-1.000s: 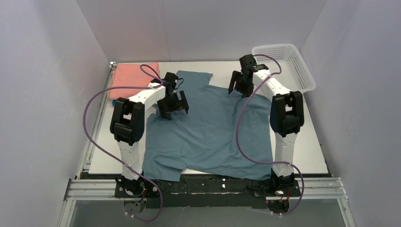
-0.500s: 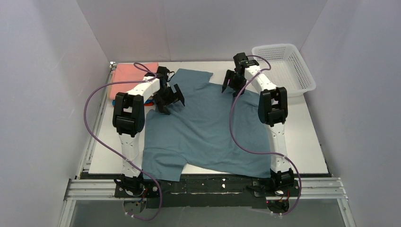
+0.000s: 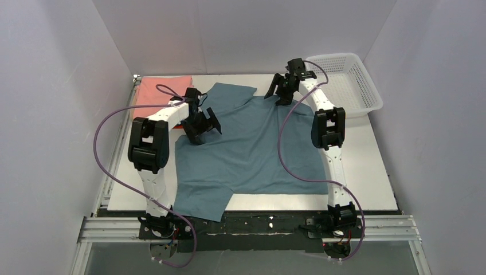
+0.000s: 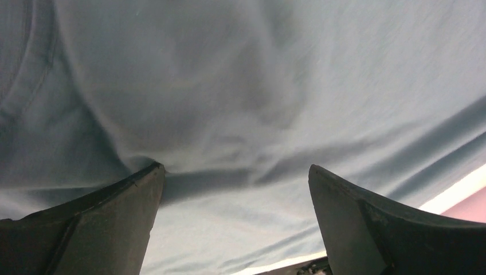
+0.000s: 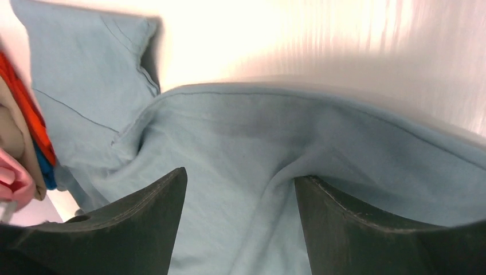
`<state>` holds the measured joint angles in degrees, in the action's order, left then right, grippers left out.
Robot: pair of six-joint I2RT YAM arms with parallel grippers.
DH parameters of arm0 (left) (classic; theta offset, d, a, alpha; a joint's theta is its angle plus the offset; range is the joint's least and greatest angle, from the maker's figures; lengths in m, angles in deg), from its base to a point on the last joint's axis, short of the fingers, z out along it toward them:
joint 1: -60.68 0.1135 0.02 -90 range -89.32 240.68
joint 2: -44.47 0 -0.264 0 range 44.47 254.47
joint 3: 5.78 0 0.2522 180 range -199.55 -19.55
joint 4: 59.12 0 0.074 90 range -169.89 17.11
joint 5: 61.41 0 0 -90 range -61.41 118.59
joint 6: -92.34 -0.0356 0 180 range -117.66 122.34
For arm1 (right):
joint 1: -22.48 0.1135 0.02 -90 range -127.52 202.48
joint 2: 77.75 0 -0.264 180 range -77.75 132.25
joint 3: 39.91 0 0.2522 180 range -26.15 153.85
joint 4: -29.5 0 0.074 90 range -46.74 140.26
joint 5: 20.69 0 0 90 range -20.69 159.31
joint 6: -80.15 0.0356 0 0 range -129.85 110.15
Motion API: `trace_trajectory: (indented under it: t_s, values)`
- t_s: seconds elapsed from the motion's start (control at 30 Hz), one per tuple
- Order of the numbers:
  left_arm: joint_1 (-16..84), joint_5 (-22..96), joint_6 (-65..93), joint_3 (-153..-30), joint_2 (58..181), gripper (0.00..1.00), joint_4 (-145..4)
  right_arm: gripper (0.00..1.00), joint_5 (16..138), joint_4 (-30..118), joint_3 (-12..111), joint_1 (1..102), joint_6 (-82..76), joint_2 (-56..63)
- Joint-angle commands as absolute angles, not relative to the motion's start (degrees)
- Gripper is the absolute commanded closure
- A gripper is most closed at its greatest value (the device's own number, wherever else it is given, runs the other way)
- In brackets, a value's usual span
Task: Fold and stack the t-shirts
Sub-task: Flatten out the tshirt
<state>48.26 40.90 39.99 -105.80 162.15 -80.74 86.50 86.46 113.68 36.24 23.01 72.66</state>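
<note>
The blue-grey t-shirt [image 3: 252,152] lies spread flat across the middle of the white table [image 3: 367,172]. Its near hem stops short of the table's near edge, and one short sleeve [image 3: 200,200] hangs towards the near left. Shallow creases run across the body of the cloth.

The salmon-pink t-shirt [image 3: 160,89] lies folded at the far left corner of the table, just beside the blue-grey t-shirt. In the right wrist view, the edges of an orange t-shirt [image 5: 31,123] and a bright blue t-shirt [image 5: 49,172] show at the left margin, stacked in layers against the pink cloth.

The left gripper [image 3: 203,127] is positioned over the left side of the blue-grey t-shirt. Its jaws are fully spread and grasp nothing. In the left wrist view, both fingertips [image 4: 143,183] sit close to the cloth; whether they touch it cannot be determined.

The right gripper [image 3: 278,94] is positioned over the far edge of the same t-shirt. Its jaws are spread wide, with a raised fold of cloth between them, not pinched.

A white mesh basket [image 3: 367,94] stands at the far right corner, apart from the t-shirts.
</note>
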Motion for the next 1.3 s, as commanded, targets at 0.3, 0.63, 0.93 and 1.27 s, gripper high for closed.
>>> trace_trajectory:
  t_s: [0.3, 0.63, 0.93, 1.27]
  values:
    - [46.0, 42.2, 47.9, -82.8, 150.7, 0.0, -81.6, 0.18, 81.9, 84.5, 110.3, 34.0, 6.7, 66.7]
    - [46.1, 37.0, 42.8, -100.5, 155.3, 0.01, -88.6, 0.16, 75.6, 85.5, 99.0, 34.2, 0.6, 49.9]
    - [45.2, 38.3, 38.8, -107.4, 156.7, 0.0, -86.6, 0.16, 78.5, 81.8, 75.5, 35.3, 4.1, 41.0]
    - [45.1, 40.9, 32.6, -122.9, 172.8, 0.0, -88.3, 0.17, 72.1, 92.6, 83.8, 35.0, -4.6, 52.3]
